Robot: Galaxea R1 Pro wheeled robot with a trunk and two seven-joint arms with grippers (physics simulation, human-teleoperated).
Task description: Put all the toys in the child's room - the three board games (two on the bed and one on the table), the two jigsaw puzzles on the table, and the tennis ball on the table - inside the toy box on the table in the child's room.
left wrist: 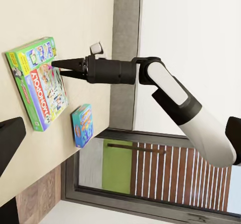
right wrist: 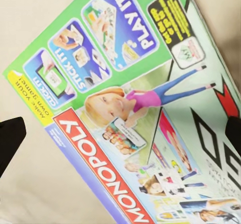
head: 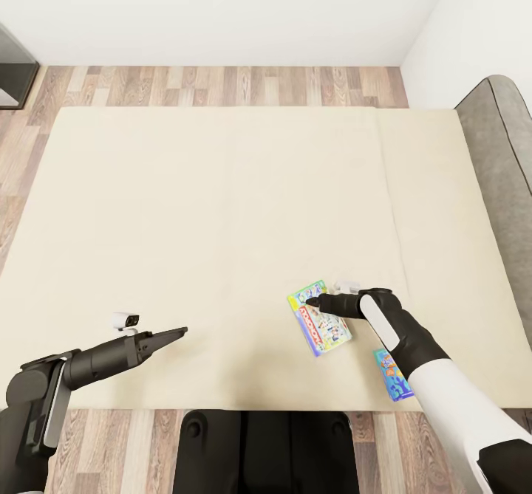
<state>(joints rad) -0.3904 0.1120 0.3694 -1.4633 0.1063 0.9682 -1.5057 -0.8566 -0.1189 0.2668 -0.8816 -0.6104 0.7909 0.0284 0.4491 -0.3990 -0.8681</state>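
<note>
- Beige bed [head: 185,213] spreads wide and bare to my left.
- Green-edged Monopoly board game [head: 319,318] lies flat near the right front edge, small blue board game [head: 392,374] beside it.
- My right gripper [head: 313,302] hangs wide open over the Monopoly box; my left gripper [head: 177,331] is wide open, holding nothing.

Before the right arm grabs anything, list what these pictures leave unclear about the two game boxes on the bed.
- Small blue game box: in the head view, the right arm's white forearm covers part of it; lettering too small.
- Green-edged Monopoly box: cut off by the right wrist view's edges.
- Right gripper: whether it touches the lid cannot be told.
</note>
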